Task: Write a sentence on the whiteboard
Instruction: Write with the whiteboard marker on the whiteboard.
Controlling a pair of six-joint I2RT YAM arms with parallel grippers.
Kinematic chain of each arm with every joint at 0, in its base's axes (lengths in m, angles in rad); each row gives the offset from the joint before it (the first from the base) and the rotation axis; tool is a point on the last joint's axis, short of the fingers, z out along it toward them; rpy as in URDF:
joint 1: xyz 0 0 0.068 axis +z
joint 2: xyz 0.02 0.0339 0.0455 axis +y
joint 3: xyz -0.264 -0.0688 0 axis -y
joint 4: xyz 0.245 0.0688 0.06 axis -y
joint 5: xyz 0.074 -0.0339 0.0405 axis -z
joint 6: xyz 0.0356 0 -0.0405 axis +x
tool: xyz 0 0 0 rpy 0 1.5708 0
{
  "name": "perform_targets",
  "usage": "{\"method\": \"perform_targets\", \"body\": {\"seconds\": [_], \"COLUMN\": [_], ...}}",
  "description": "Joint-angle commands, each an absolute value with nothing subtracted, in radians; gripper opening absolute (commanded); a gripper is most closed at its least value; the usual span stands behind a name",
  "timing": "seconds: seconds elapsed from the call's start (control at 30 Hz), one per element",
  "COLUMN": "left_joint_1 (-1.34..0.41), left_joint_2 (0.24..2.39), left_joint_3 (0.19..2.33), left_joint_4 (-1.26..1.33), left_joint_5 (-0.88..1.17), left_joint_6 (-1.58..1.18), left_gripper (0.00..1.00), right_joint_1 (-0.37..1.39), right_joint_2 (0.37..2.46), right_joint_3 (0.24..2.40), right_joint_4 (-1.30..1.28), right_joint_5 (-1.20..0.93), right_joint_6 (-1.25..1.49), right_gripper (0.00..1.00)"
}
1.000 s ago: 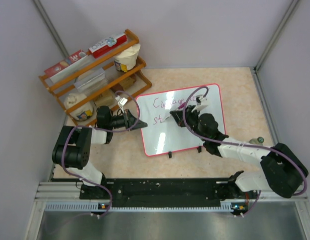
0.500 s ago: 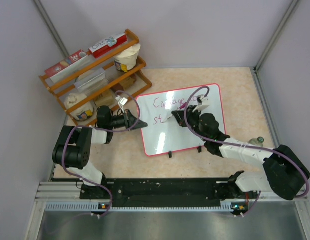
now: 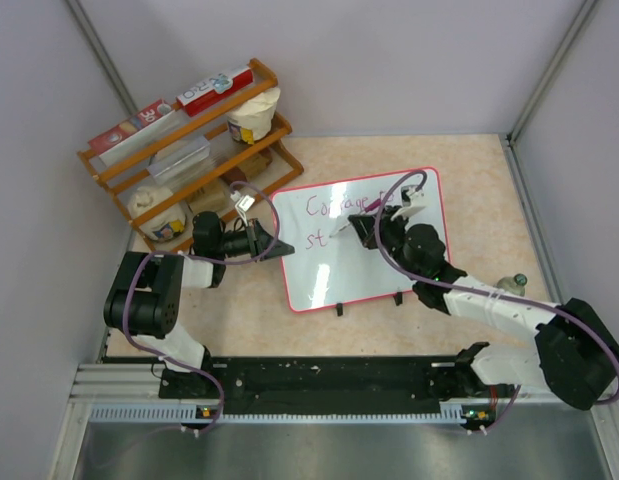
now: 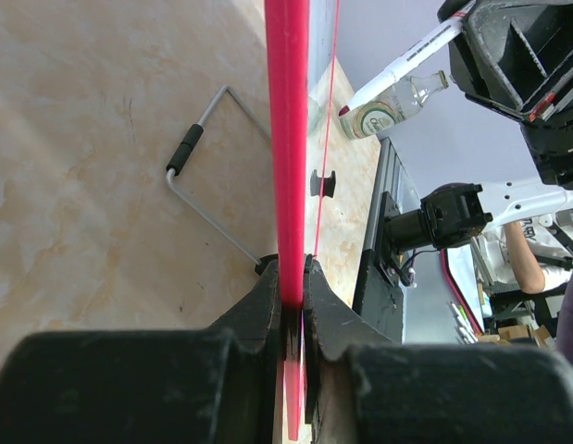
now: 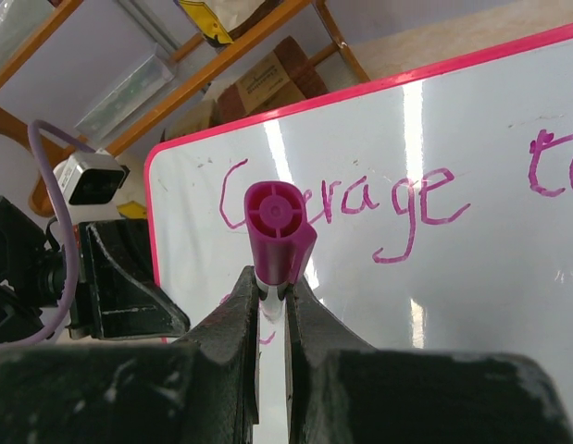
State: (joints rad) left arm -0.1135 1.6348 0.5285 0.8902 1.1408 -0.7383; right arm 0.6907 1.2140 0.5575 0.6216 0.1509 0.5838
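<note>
The whiteboard point(image 3: 339, 275), white with a pink-red rim, is propped at a slant above the table. Purplish-pink handwriting reads "Courage to" point(image 3: 329, 207) on the first line and "st" point(image 3: 313, 240) below it. My left gripper point(image 3: 274, 243) is shut on the board's left rim point(image 4: 288, 139), which runs edge-on between its fingers point(image 4: 267, 296). My right gripper point(image 3: 361, 228) is shut on a white marker with a purple end cap point(image 5: 279, 231), tip down over the board near "st". In the right wrist view "Courage" point(image 5: 406, 199) is partly hidden by the marker.
A wooden shelf point(image 3: 189, 150) with cups and boxes stands at the back left. A small glass bottle point(image 3: 511, 284) stands right of the board. Two black clips point(image 3: 341, 308) sit at the board's near edge. A wire stand point(image 4: 207, 157) lies under the board.
My right gripper with the marker has shifted slightly toward the far right over the board. The left gripper has not moved.
</note>
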Motion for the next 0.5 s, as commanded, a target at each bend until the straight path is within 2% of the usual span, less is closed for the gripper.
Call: {"method": "perform_targets", "body": {"seconds": [0.0,0.47], "left_joint_1": [-0.114,-0.114], "left_joint_2": [1.644,1.644], "left_joint_3": [0.542,0.543], "left_joint_4": [0.934,0.933], "left_joint_5": [1.086,1.086], "left_joint_6": [-0.690,-0.687], "left_gripper": [0.00,0.00], "right_joint_1": [0.673,0.647], "right_joint_2": [1.178,1.227], "right_joint_3": [0.618,0.643], "right_joint_4": [0.630,0.614], "right_joint_5": [0.164,0.138], "right_joint_6": [0.546,0.551], "right_gripper": [0.00,0.00]}}
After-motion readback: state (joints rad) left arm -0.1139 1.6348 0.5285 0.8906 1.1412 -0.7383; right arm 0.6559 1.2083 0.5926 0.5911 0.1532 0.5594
